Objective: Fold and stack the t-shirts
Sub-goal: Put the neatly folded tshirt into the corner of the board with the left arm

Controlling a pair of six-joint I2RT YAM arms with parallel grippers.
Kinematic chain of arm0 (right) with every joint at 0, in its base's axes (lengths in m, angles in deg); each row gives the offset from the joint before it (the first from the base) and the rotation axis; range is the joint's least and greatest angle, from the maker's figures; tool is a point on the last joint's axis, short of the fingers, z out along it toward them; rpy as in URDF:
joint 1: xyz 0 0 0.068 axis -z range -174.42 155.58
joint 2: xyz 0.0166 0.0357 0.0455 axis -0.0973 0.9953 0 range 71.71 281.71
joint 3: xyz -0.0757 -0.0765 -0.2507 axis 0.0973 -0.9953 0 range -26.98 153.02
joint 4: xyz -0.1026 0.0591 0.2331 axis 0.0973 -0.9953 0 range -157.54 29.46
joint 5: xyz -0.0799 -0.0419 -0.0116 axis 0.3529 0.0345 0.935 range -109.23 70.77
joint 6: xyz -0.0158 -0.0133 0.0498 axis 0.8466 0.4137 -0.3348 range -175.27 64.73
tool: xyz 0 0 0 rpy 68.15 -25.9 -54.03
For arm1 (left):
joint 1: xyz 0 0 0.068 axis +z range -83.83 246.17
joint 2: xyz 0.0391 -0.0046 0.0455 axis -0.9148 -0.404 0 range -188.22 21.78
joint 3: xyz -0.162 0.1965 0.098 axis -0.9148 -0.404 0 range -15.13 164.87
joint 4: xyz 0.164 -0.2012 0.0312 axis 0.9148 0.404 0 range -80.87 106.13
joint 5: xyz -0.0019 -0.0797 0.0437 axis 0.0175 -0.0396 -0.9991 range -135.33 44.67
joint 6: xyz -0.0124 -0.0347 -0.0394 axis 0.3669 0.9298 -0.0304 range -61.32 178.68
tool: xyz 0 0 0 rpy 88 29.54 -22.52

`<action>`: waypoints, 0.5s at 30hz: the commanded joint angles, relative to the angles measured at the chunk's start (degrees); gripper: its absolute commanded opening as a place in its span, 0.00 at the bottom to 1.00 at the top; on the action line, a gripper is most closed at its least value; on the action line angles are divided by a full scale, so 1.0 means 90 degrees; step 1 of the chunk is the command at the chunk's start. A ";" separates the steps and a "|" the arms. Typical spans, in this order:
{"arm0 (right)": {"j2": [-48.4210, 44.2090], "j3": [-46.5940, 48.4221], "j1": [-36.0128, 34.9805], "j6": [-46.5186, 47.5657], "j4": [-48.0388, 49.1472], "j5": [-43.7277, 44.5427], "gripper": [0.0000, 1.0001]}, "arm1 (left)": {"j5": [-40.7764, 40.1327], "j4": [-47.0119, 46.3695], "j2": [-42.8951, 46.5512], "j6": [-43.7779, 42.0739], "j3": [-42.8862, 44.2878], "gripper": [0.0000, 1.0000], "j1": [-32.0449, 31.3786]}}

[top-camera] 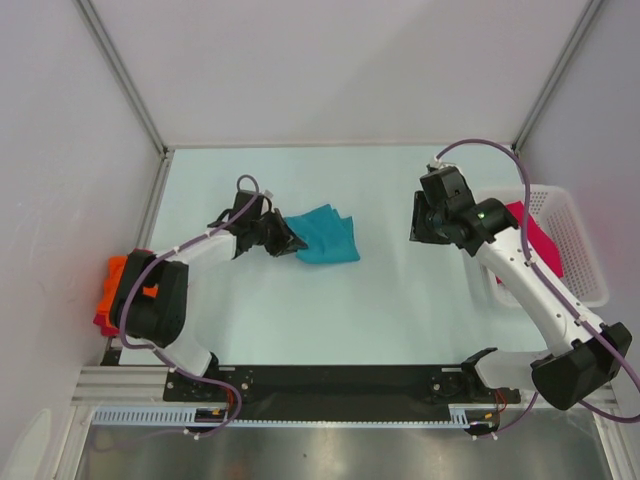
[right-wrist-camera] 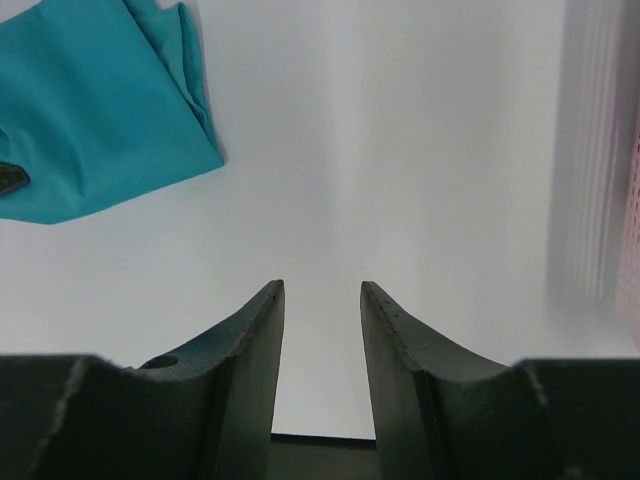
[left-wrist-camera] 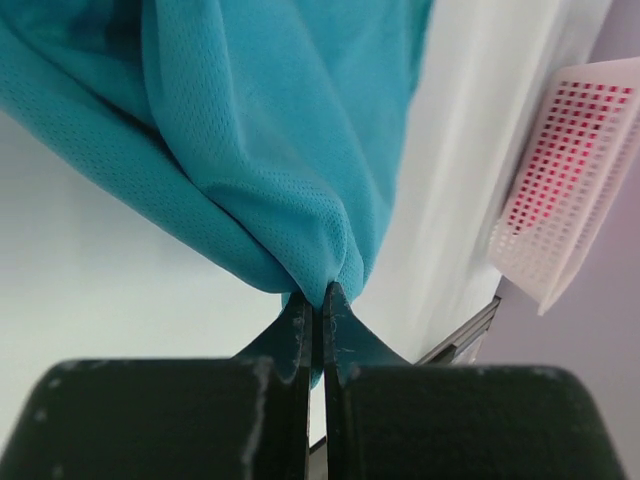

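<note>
A folded teal t-shirt [top-camera: 325, 237] lies left of the table's middle. My left gripper [top-camera: 290, 240] is shut on its left edge; in the left wrist view the teal cloth [left-wrist-camera: 270, 150] bunches up from between the closed fingertips [left-wrist-camera: 300, 320]. My right gripper [top-camera: 416, 218] hovers open over bare table to the right, nothing between its fingers [right-wrist-camera: 250, 340]; the teal t-shirt [right-wrist-camera: 95, 120] shows at the upper left of its view. A magenta-pink t-shirt [top-camera: 540, 245] lies in the basket. Orange [top-camera: 118, 283] and pink cloth [top-camera: 103, 322] sit stacked at the table's left edge, partly hidden by the left arm.
The white lattice basket [top-camera: 578, 240] stands at the right edge behind the right arm, also in the left wrist view as the basket [left-wrist-camera: 570, 190]. White walls and metal posts enclose the table [top-camera: 380, 300].
</note>
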 commanded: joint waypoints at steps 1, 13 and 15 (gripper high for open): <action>0.0017 -0.0090 0.0026 0.0060 0.0184 -0.0074 0.41 | 0.0083 -0.0247 -0.0053 0.0140 -0.0539 0.00 0.0049; 0.0183 -0.0237 0.0026 0.0080 0.0341 -0.0221 0.41 | 0.0014 -0.0394 -0.0053 0.0228 -0.0863 0.53 0.0049; 0.0203 -0.0256 0.0036 0.0109 0.0341 -0.0221 0.41 | -0.0034 -0.0375 -0.0033 0.0228 -0.0902 0.69 0.0049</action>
